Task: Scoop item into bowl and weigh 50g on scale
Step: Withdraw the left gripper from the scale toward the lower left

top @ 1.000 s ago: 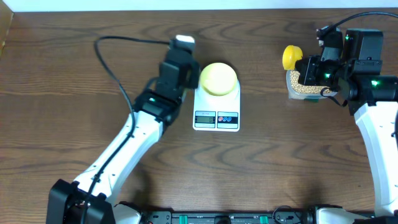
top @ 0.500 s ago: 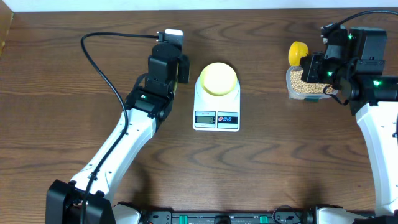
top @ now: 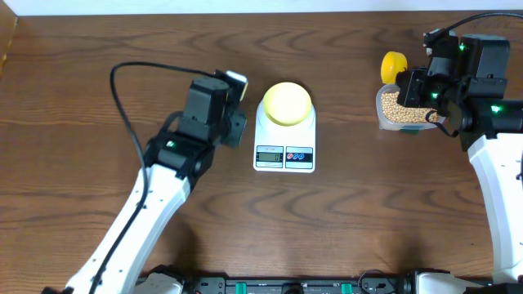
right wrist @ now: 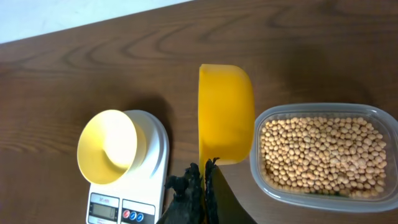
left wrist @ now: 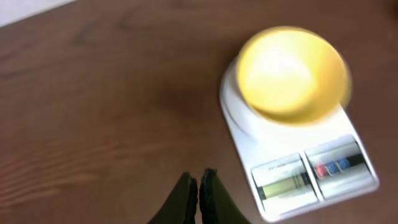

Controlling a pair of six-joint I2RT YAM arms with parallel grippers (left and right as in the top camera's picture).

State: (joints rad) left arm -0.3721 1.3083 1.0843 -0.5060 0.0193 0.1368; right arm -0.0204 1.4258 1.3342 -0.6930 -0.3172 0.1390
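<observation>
**benchrat:** ok, left to right, where's everything at?

**yam_fan:** Your left gripper (left wrist: 199, 180) hangs over bare table (top: 98, 49), just left of the scale (top: 284, 137). Its fingers are pressed together with nothing between them. It's close to the scale but not touching it.

**benchrat:** and the bowl?

**yam_fan:** The bowl (top: 286, 103) sits upright on the back half of the scale's platform. The display and the three buttons are on the front edge, facing you. I can't read the display, it's too small from overhead and blurry in the left wrist view.

**benchrat:** right side?

**yam_fan:** The scoop (right wrist: 225, 115) is turned on edge, between the scale and the tub (right wrist: 323, 107), just beside the tub's left wall. From overhead it's off the tub's far left corner. Your right gripper (right wrist: 204, 167) is clamped on the scoop's near end, fingers tight together on it, though the handle itself is hidden behind them. I can't tell if there's anything in the cup from these angles.

**benchrat:** beans?

**yam_fan:** The beans (right wrist: 323, 152) are all in the tub, and they cover its bottom. The tub is well right of the scale, right under your right arm.
</observation>
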